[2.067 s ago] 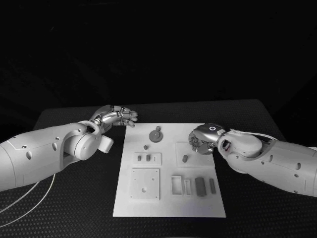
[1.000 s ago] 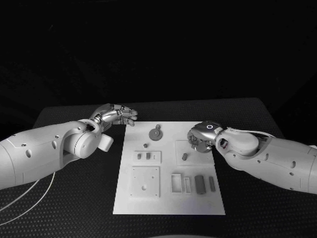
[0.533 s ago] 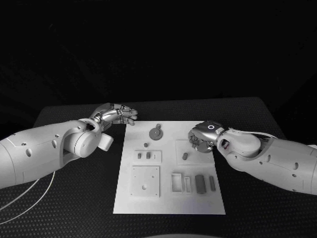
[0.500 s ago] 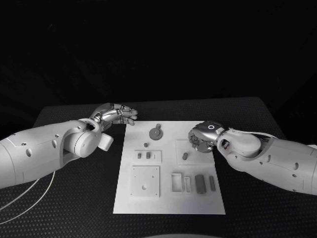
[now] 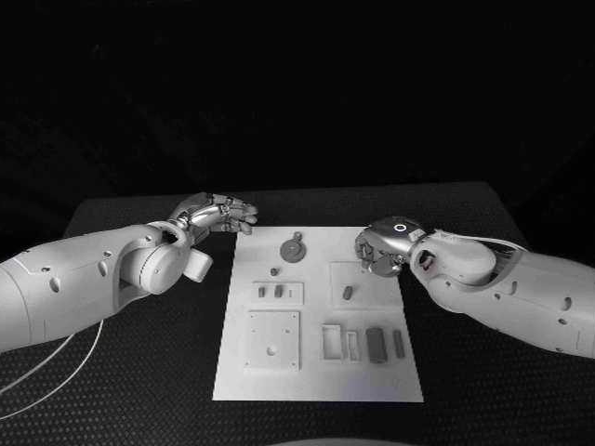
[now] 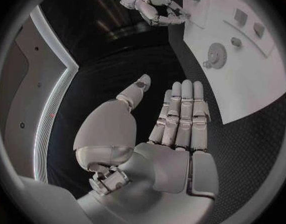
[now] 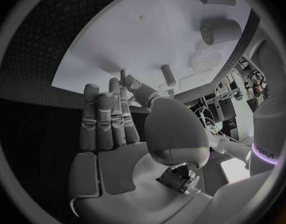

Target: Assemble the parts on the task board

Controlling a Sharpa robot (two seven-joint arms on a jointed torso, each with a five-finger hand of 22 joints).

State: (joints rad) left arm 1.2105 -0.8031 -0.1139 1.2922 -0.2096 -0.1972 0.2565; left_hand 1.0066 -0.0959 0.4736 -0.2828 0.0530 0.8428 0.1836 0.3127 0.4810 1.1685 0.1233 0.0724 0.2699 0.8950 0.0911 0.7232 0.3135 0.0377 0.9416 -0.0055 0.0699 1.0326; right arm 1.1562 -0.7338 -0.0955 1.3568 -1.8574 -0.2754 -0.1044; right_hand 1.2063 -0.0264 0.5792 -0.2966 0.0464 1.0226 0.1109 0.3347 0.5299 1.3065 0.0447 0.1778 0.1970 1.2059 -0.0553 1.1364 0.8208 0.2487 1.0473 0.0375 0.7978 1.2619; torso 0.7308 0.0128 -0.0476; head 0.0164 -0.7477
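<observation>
Right hand [image 5: 379, 253] over the board's [image 5: 318, 381] far right edge, pinching what looks like a thin pin [image 7: 123, 76]; grip is marginal, so it could slip or tilt before seating. Left hand [image 5: 218, 217] empty, fingers apart, off the board above the tabletop [image 5: 137, 372].

From the head we look steeply down at the black desk [image 5: 137, 372] with the task board [image 5: 318, 372] in the middle, both arms reaching in from the sides. Our two wrist cameras sit close behind their own hands, left hand [image 6: 174, 129] and right hand [image 7: 118, 134], each facing along the fingers. All three views share the task board.
</observation>
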